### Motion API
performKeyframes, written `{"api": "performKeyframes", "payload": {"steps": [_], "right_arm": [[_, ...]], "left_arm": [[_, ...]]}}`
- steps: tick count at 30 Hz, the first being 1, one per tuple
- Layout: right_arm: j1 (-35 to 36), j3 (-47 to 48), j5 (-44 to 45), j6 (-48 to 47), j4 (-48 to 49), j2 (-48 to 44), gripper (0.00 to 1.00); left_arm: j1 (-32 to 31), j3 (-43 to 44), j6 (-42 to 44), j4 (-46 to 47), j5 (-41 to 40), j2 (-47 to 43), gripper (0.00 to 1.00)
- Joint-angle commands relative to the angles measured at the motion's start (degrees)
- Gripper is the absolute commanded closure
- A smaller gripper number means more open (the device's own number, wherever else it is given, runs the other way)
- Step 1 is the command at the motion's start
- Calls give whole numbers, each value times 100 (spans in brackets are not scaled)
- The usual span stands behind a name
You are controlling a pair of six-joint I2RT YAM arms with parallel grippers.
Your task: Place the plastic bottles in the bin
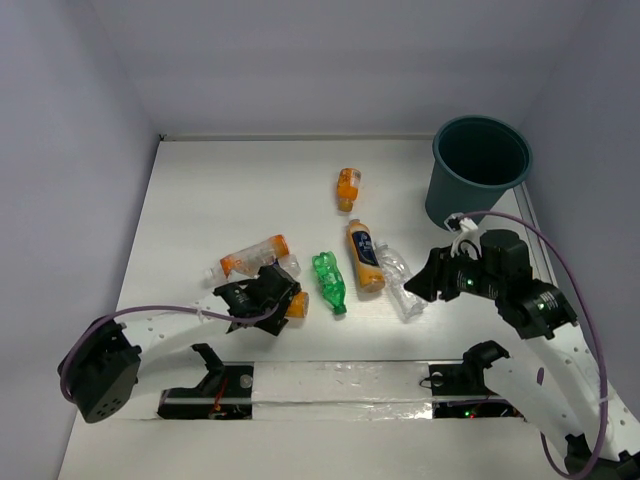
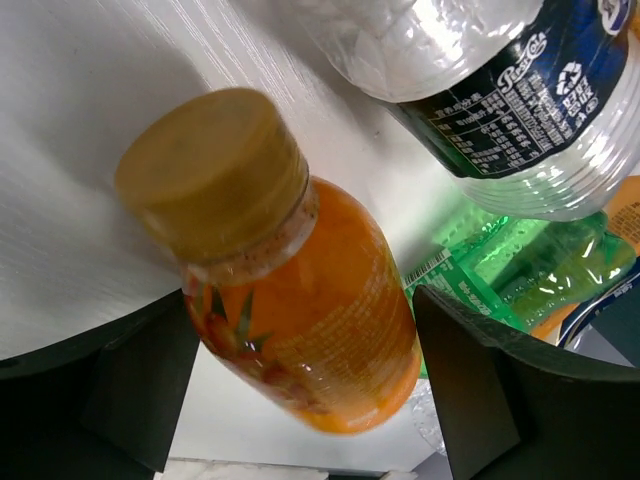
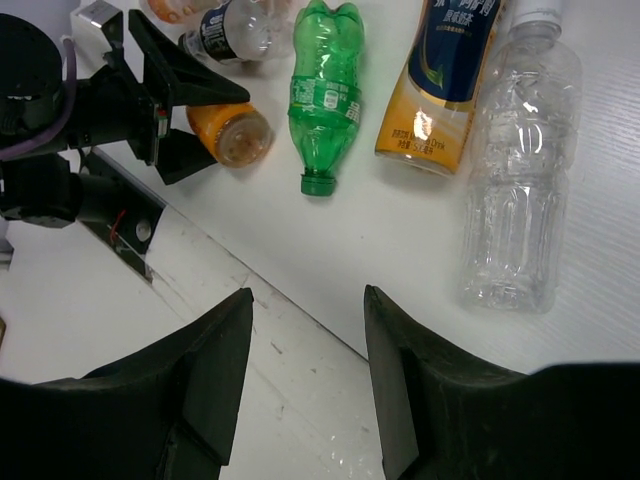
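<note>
My left gripper [image 1: 283, 300] is shut on a small orange bottle [image 2: 300, 300] with a gold cap, one finger against each side; the bottle also shows in the top view [image 1: 298, 305] and the right wrist view [image 3: 232, 135]. I cannot tell whether it is off the table. My right gripper [image 3: 308, 292] is open and empty, low over the table's front, near a clear bottle [image 3: 520, 170]. A green bottle [image 1: 329, 280], an orange bottle with a blue label [image 1: 365, 255] and another clear bottle [image 2: 510, 100] lie mid-table. The dark teal bin [image 1: 480, 165] stands at the back right.
One small orange bottle [image 1: 347, 188] lies alone further back. An orange and clear bottle [image 1: 255, 255] lies behind my left gripper. A taped strip [image 1: 340, 385] runs along the front edge between the arm bases. Grey walls close in the left, right and back.
</note>
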Motion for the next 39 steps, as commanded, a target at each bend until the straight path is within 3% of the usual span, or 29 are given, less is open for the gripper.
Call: {"api": "performKeyframes", "payload": {"steps": [1,6,8,10,16,18,22,29,33,39], "right_arm": [[38,143,176,29,199,82,46],[90,-32,177,407,963,634,44],[222,-50,316,434,1209,811,44],[371,2,457,495,1350,1074,41],[1854,510,1624,846,1895,2223,30],[2014,670,1828,951,2053,2585,26],[2068,1118,2259,943,2238,3569,20],[2182,2365,2778,811,2037,5424,20],[2235,3077,2893,829,1773,6260,20],[2375,3421,2840,925,1588,7113,20]], "left_arm": [[-26,237,-167,-124,-124,52,20],[-237,307,-97,-255,-203,34,34],[-413,395,-9,-352,-247,-9,47],[-597,466,96,-484,-309,-54,52],[-1203,1158,711,-1072,-572,-229,53],[-1353,1361,756,-1309,-747,-378,53],[-1477,1766,922,-2029,-1275,-1080,52],[-1477,2469,1643,-2760,-2198,-2513,53],[-1477,3170,2240,-3023,-2628,-2620,53],[-1477,4252,3372,-3086,-3094,-2330,53]]}}
